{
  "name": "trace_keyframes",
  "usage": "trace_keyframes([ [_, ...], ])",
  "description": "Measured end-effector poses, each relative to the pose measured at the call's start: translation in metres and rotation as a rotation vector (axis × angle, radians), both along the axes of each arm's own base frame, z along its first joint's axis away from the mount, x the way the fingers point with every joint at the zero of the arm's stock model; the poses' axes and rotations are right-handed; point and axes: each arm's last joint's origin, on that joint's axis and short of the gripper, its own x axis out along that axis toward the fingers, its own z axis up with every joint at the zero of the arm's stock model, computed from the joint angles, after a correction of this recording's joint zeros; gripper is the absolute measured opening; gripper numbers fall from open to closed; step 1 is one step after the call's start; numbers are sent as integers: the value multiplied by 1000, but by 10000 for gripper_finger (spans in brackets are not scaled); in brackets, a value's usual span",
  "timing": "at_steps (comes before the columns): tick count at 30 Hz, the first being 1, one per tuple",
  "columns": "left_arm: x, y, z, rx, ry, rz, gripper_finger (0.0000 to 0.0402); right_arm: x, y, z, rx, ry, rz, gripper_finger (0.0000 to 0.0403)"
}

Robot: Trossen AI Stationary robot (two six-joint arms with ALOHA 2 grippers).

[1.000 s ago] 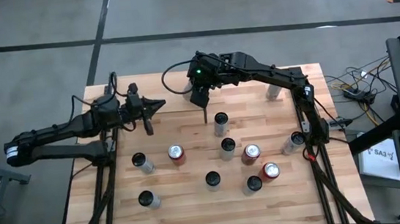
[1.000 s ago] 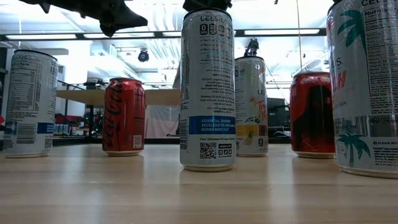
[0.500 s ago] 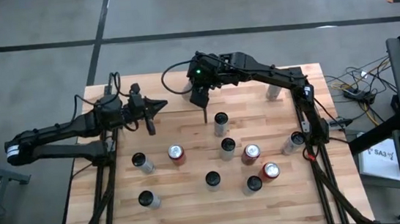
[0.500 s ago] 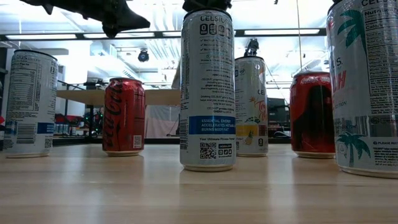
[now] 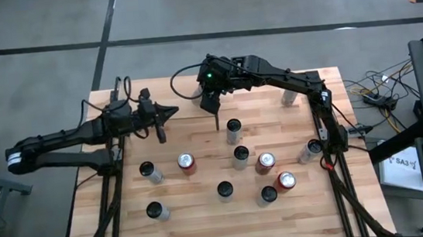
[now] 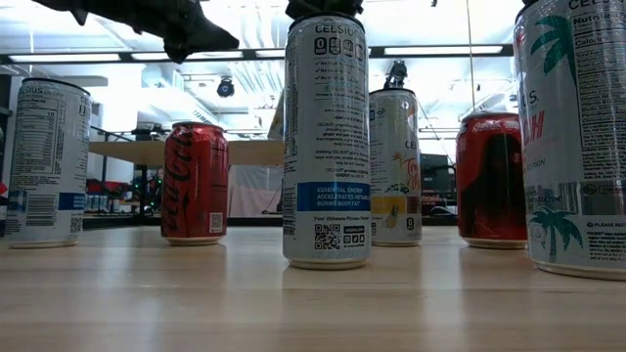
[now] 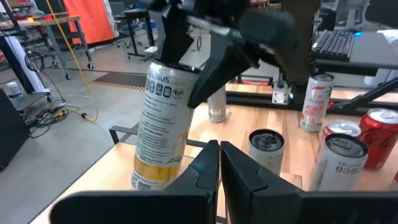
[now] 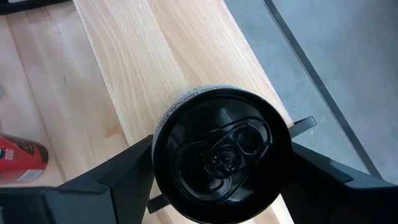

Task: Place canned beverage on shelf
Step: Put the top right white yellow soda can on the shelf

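Note:
A tall white-and-yellow canned beverage point(image 7: 158, 118) with a black top point(image 8: 221, 155) is held tilted over the pale wood shelf point(image 8: 143, 74), close to the shelf's edge. My right gripper point(image 8: 222, 168) reaches across the far part of the table point(image 5: 211, 101) and is shut around the can's top. My left gripper point(image 7: 219, 146) is shut on nothing. It hovers level to the left of the can point(image 5: 173, 110) and points toward it. My right gripper pinches the can's upper end just below the rim point(image 8: 163, 149), with one finger point(image 8: 124, 168) on either side. The fingers slant down at it from above. The can is tilted, its base point(image 7: 148, 182) over the shelf.
Several more cans, silver point(image 5: 234, 130) and red point(image 5: 187, 162), stand spread over the near half of the table, with two more point(image 5: 291, 95) at the far right. Beyond the shelf's edge lies grey floor point(image 8: 298, 62). A black metal bracket point(image 8: 305, 124) shows at the edge.

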Motion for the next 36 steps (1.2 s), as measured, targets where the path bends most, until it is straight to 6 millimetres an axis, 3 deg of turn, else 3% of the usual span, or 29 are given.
trace_keyframes([
  [5, 20, 11, -9, 76, 22, 140, 0, 0, 0, 0, 0, -1, 0, 281],
  [14, 55, 39, -42, 132, 152, 277, 0, 0, 0, 0, 0, -3, -2, 281],
  [25, 66, 54, -56, 99, 160, 286, 0, 2, -1, 2, -21, -20, 18, 281],
  [36, 67, 56, -60, 67, 157, 296, 0, 4, -1, 3, -31, -32, 28, 281],
])
